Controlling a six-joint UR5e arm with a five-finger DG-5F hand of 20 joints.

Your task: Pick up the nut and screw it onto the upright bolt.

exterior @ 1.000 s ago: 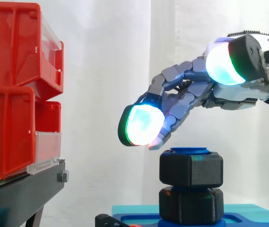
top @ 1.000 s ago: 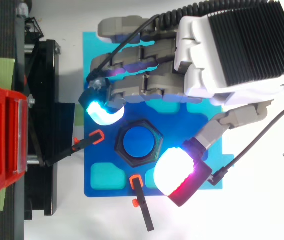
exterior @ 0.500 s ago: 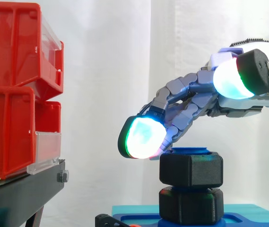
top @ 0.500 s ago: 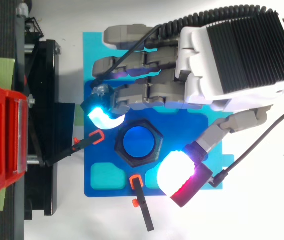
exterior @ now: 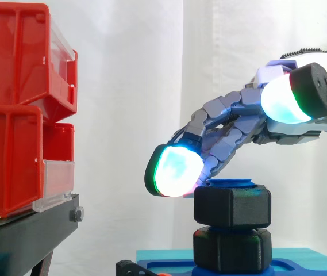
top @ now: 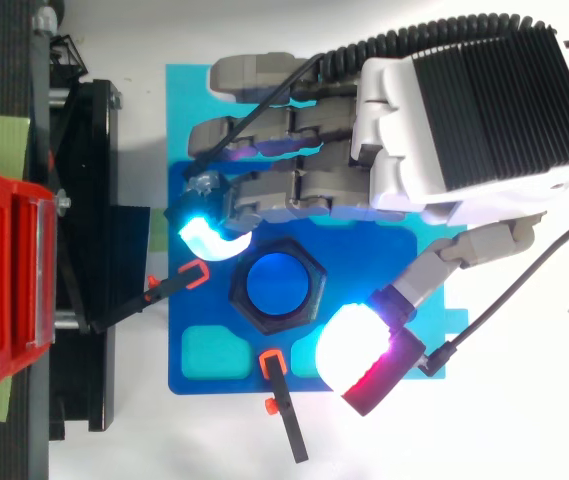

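Your hand (exterior: 232,129) was open and held nothing, fingers spread just above the black nut (exterior: 232,206). The nut sat on the blue bolt (top: 277,285). You needed to pinch its flat sides evenly, then turn slowly.

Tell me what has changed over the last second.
The hand dipped. Its fingers stretched out and sank until the glowing fingertips hang just beside the top of the nut, and the thumb's pad moved down and to the right in the side view. It took hold of nothing and is open. The nut, the blue bolt and the red bins stayed put.
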